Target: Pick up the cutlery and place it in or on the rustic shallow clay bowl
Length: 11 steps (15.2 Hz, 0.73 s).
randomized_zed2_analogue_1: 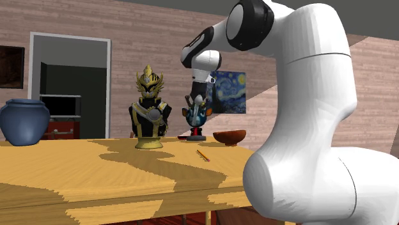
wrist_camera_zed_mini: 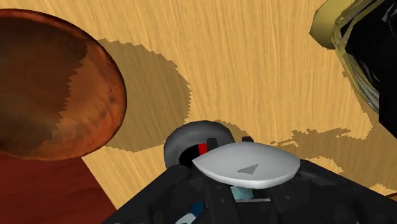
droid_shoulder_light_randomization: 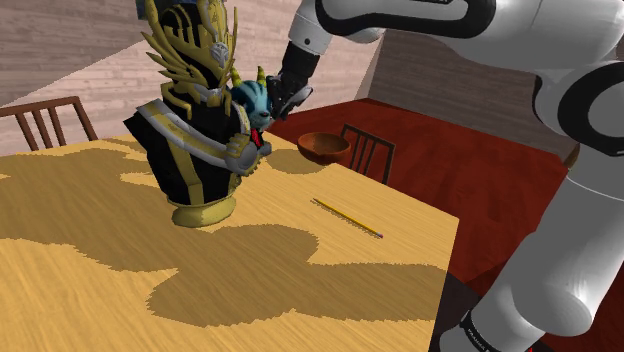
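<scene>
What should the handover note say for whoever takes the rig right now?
Gripper: raised beside the small blue figurine, carrying nothing, well away from the cutlery.
Cutlery: thin yellow piece lying flat on the table, apart from the bowl.
Bowl: brown, shallow, near the table's far corner; nothing seen in it.
Done: nothing yet.
Left: go to the cutlery, grasp it, lift, set it in the bowl.

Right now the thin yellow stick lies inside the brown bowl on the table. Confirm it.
Not so. The stick is not in the bowl; it lies flat on the table, apart from the brown bowl. The shoulder view shows this.
</scene>
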{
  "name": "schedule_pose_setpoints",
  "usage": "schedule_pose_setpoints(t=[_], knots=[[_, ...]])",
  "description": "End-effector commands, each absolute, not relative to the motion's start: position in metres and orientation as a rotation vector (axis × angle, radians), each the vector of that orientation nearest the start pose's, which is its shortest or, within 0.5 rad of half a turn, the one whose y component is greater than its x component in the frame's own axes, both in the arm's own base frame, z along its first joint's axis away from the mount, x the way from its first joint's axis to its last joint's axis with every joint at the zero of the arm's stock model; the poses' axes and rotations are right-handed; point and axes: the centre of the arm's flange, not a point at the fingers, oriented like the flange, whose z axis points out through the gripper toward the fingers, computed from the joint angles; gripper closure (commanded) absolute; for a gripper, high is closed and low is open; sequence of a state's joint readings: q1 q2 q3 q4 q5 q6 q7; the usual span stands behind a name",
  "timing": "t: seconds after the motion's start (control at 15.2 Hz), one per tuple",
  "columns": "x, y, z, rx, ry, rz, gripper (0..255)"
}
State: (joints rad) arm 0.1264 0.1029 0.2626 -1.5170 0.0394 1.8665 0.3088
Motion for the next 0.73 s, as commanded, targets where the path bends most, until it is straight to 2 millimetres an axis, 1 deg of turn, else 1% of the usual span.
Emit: schedule_pose_setpoints(t=[0.0,0.66], knots=[[0.569,0.202,0.623,-2.976,-0.103,-0.319,255],[0.574,0.070,0.632,-2.976,-0.103,-0.319,255]])
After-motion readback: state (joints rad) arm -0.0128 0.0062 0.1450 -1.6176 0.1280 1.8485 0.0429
